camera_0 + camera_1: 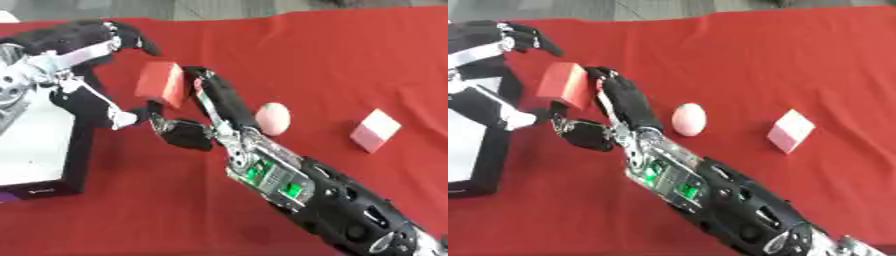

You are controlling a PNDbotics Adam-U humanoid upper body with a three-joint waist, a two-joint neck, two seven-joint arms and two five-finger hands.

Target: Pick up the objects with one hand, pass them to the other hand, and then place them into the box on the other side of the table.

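Handoff in mid-air: red block sitting between both hands, upper left of frame

Left eye view: the red block (162, 84) looks like a stiff, light cube, probably foam or wood, nothing fragile, and the flat opposite faces are the obvious place to grab. The right hand (206, 107) comes up from the lower right and has it pinched, fingers along the block's right face and thumb under the lower edge. The left hand (118, 42) is just above and left of it, fingers curled but not on the block yet as far as I can tell. The white box (35, 150) sits at the left edge on the red-covered bench (350, 65).

Right eye view: same deal, plus a pink egg-shaped ball (689, 119) and a pale pink cube (790, 131) waiting mid-right on the cloth, well apart from both hands.
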